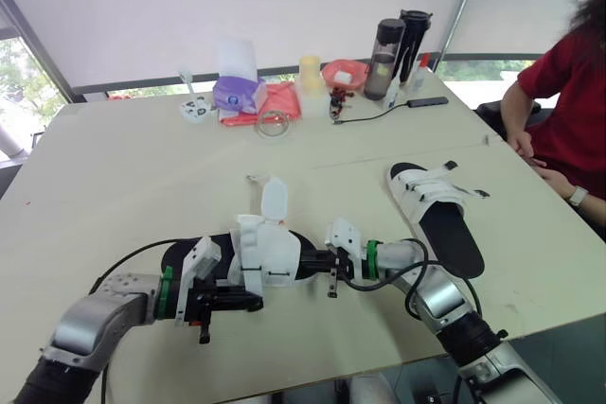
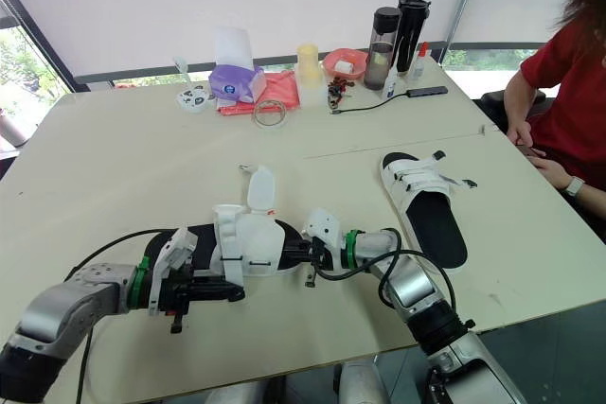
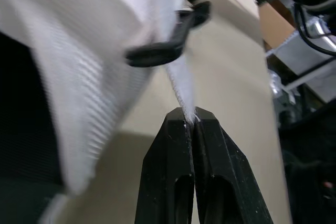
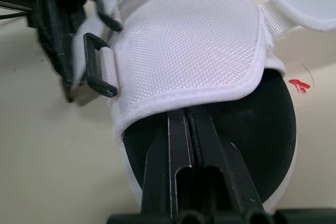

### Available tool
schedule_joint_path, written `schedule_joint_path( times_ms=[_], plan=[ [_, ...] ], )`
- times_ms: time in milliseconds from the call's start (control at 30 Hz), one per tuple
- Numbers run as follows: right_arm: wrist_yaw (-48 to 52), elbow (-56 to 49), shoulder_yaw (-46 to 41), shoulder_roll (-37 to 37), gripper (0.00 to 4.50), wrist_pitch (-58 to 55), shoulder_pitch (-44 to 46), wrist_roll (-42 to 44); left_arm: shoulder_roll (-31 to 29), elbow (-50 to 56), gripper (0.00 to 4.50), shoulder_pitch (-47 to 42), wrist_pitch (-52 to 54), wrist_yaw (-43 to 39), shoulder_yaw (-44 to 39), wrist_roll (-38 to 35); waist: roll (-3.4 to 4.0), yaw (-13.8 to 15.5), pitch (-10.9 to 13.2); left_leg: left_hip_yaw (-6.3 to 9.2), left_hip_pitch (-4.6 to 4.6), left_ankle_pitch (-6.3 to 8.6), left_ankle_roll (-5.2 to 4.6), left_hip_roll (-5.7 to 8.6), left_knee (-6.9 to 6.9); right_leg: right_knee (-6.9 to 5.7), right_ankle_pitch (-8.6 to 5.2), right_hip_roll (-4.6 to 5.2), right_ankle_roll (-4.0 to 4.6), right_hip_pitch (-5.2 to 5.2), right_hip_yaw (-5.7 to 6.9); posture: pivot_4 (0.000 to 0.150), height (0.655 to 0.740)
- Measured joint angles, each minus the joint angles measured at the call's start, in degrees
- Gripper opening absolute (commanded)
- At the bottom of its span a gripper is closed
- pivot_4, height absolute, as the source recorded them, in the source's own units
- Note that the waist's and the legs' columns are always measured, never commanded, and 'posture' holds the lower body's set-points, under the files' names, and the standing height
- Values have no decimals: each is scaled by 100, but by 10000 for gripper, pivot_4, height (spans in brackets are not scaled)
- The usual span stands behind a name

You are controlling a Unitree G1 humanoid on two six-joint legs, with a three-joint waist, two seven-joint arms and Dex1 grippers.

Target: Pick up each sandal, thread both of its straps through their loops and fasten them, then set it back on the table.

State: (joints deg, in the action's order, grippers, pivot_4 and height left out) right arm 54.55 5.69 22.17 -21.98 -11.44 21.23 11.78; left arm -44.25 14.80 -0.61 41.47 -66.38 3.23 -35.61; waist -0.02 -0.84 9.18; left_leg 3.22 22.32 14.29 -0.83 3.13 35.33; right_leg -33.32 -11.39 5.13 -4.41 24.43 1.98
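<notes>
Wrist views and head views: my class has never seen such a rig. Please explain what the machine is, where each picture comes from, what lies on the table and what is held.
It is a humanoid robot with two arms, each ending in a two-fingered tool. Two pictures come from cameras on its head, looking down; two from cameras on its wrists. On the table lie two sandals, with bottles at the far edge; a person sits beside it. The left tool is shut on a white strap of the near sandal; the right tool, shut, is at that sandal's black footbed. The second sandal lies apart.
</notes>
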Motion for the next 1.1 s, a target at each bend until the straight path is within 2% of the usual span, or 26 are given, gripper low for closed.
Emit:
schedule_joint_path(
  times_ms=[167, 333, 867, 1100],
  plan=[
    [-3, 17, 0, 21, 0, 0, 26, -3, -528, 390, 312, 485, 318, -292, -36, -263, 3, -19, 2, 1, 2, 0, 0, 0, -4, 2, -1, 0, 1, 5, -1, 1500, 7400],
    [-3, 32, 8, 36, 0, 0, 24, -5, -1088, 443, 312, 1203, 210, -641, -71, -231, 8, -17, 8, 2, 4, 1, 2, 0, -8, 13, -1, 1, 2, 26, -1, 1500, 7400],
    [2, 89, 72, 86, 0, 12, 102, -36, -1049, 674, 312, 1317, -24, -719, -13, -269, 15, -104, 11, 2, 10, 2, 3, -2, -18, 27, -2, 1, 1, 14, 0, 1500, 7400],
    [2, 206, 100, 124, 0, 55, 171, -36, -718, 383, 312, 670, 39, -808, 800, -24, 5, -136, 5, 2, 9, 2, 3, -2, -17, 27, -2, 1, 1, 10, 0, 1500, 7400]
  ],
)
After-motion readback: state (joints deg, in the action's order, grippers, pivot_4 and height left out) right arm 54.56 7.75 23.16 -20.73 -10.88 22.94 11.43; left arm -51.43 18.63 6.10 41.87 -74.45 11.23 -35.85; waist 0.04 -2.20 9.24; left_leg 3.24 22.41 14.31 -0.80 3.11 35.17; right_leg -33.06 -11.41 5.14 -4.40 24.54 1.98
